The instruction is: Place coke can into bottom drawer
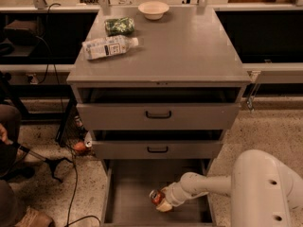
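Note:
The coke can (155, 196) is red with a silver top and lies tilted in my gripper (161, 202), low over the floor of the bottom drawer (130, 193). The drawer is pulled out from the grey cabinet and shows a smooth grey floor with low sides. My gripper is shut on the can, with the white arm reaching in from the lower right. The can is near the drawer's middle, toward the front. I cannot tell whether the can touches the floor.
The two upper drawers (158, 115) with black handles stand slightly open above the arm. On the cabinet top lie a plastic bottle (109, 46), a green bag (119, 26) and a bowl (153, 9). Cables and a person's legs (9, 145) are at left.

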Motion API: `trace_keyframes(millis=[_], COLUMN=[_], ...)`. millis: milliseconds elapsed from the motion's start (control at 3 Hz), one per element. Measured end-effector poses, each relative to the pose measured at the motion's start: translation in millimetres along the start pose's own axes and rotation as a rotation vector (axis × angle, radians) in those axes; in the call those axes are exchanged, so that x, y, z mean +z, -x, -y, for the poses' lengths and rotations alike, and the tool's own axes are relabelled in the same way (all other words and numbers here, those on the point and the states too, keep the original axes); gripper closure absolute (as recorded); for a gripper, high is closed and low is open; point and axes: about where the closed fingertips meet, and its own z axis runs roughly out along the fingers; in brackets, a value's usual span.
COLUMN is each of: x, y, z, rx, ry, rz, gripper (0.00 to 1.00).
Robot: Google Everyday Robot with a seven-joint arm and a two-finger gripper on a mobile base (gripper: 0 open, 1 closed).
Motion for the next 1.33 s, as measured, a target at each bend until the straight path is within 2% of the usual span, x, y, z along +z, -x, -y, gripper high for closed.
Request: trace_keyframes(millis=[667,1000,1333], x=[51,64,69], y=[-4,-3,1], z=[7,7,7], rx=[0.033,0.036,0.033], ry=[0.033,0.047,0.057], rz=[0.024,0.029,0.037], gripper=[1.0,1.0,0.85])
